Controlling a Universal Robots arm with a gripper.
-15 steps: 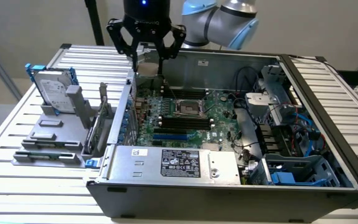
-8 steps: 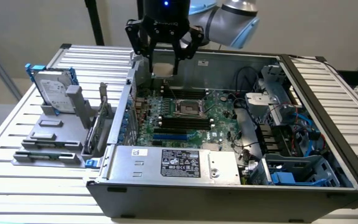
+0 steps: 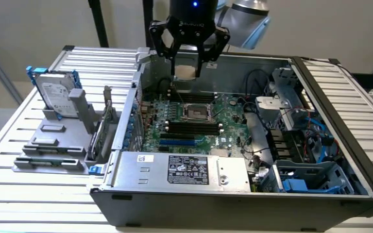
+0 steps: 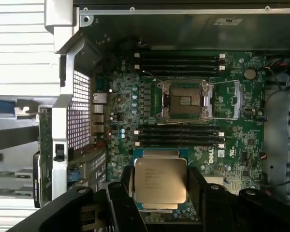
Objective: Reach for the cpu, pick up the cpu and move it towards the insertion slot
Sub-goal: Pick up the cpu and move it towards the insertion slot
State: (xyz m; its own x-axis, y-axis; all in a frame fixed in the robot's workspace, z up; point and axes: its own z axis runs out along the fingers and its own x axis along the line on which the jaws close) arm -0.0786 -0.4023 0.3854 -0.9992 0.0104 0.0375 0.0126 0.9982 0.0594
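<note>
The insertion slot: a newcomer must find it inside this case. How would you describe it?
Look inside the open computer case, at the green motherboard on its floor. The insertion slot is its square dark socket in a shiny metal frame, unlike the long black memory slots beside it.

The cpu (image 4: 160,180) held over the open computer's green motherboard (image 4: 241,140).

The gripper (image 4: 160,187) clamps the cpu by two opposite edges, one black finger (image 4: 127,189) on each side, silvery printed top facing the camera and level. The insertion slot (image 4: 185,100), dark with a shiny metal frame, sits near the middle of the frame, well apart from the chip. A bank of long black memory slots (image 4: 179,137) lies between chip and socket; a second bank (image 4: 179,62) lies beyond the socket. A perforated metal bracket (image 4: 79,113) stands at the board's edge.
</note>
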